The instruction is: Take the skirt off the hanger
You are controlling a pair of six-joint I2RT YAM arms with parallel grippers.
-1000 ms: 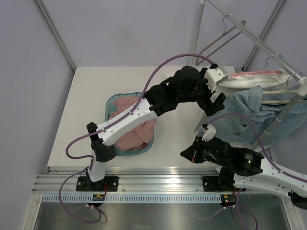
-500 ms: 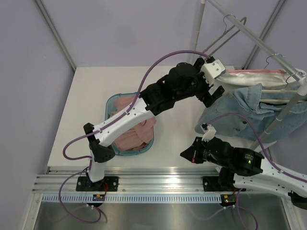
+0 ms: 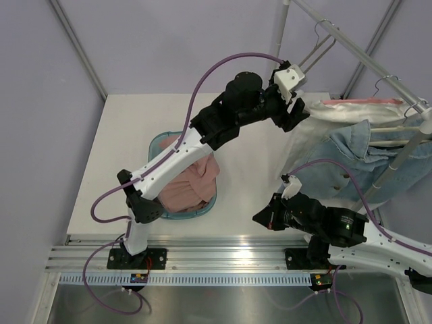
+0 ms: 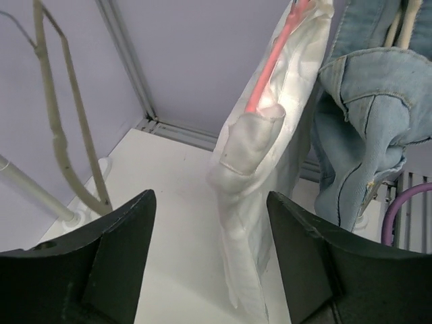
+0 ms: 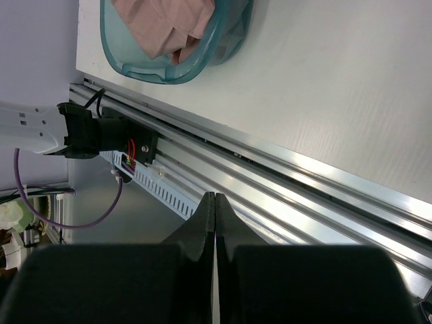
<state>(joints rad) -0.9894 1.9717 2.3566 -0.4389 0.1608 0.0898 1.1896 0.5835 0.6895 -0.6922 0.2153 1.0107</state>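
Where the skirt (image 3: 337,113) hangs, at the far right of the table (image 3: 121,135), I see it as a white garment on the rack's rail (image 3: 358,50), pressed against a denim jacket (image 3: 364,152) on its right. Through the left wrist camera the skirt (image 4: 250,175) drops in a narrow fold with a pink hanger (image 4: 270,74) showing along its upper edge, and the jacket (image 4: 364,101) overlaps it.

My left arm is stretched up and across from its base, wrist high, with the left gripper (image 3: 297,111) just beside the skirt's near edge. Its jaws stand apart with nothing between them, and the skirt lies straight ahead of the left gripper (image 4: 209,199); I can't tell whether a finger touches the cloth. A bare hanger (image 4: 61,135) hangs off to the side.

My right arm is folded low near its base, and the right gripper (image 3: 260,217) has its fingers (image 5: 206,209) pressed together on nothing, above the table's near rail.

A teal basket (image 3: 162,137) of pink cloth (image 3: 185,189) sits under the left arm, partly covered by it. The skirt's hanger hook and the top of the garment are cut off in the wrist view.
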